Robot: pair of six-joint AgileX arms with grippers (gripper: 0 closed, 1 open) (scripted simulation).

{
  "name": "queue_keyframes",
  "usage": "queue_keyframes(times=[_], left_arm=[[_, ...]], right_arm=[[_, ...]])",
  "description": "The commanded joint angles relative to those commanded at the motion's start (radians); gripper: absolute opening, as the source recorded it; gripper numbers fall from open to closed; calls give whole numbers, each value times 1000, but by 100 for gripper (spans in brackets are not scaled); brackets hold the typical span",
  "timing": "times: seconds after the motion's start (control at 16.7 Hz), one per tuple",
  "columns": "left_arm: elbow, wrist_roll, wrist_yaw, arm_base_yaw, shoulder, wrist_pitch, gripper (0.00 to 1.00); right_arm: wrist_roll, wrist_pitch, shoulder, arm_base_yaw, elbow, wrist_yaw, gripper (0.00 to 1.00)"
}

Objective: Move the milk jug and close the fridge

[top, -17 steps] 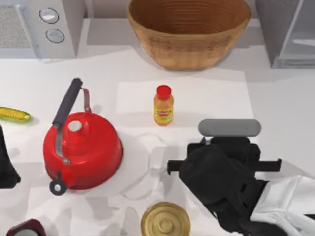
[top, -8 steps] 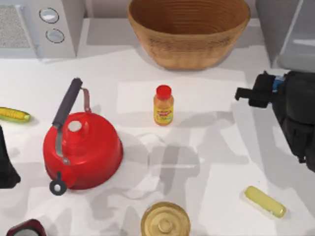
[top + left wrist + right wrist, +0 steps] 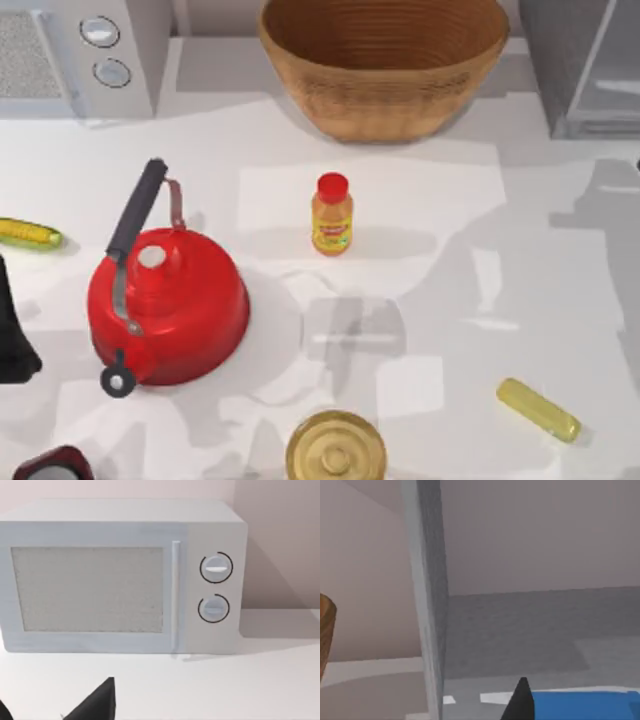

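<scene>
Right now the right gripper (image 3: 520,700) is up at the fridge (image 3: 580,70), top-right of tabletop (image 3: 420,300); a dark finger tip touches the milk jug (image 3: 580,705) w/ its blue top. Can't tell if the fingers are clenched. Left arm parked at left edge, facing microwave (image 3: 125,575).

Right wrist view, close in on the fridge (image 3: 427,605). Light grey door edge runs upright; beyond it the grey interior: back wall plain, floor a darker speckled grey. Milk jug (image 3: 585,705) at about 5 o'clock, blue top showing, white part not seen. One dark right gripper finger (image 3: 520,705) touches the jug's near end (second finger not visible, so grip cannot be judged). Wicker basket (image 3: 326,630) at 9 o'clock, outside the fridge, a brown woven sliver. White table (image 3: 370,680) at 7 o'clock beneath it.
</scene>
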Motion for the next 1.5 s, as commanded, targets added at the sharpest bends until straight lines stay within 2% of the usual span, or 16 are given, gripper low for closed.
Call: queue_keyframes(times=[0.18,0.54,0.72,0.96,1.5], left_arm=[[0,0,0,0,0,0,100],[0,0,0,0,0,0,100],[0,0,0,0,0,0,100],[0,0,0,0,0,0,100],[0,0,0,0,0,0,100]], right_arm=[[-33,29,-23,-11,-28,-58,0],[-32,28,-19,-8,-25,-61,0],[-40,-34,41,-15,41,-80,0],[-54,-238,213,-57,273,-115,0],[-100,-880,582,-194,993,-202,0]])
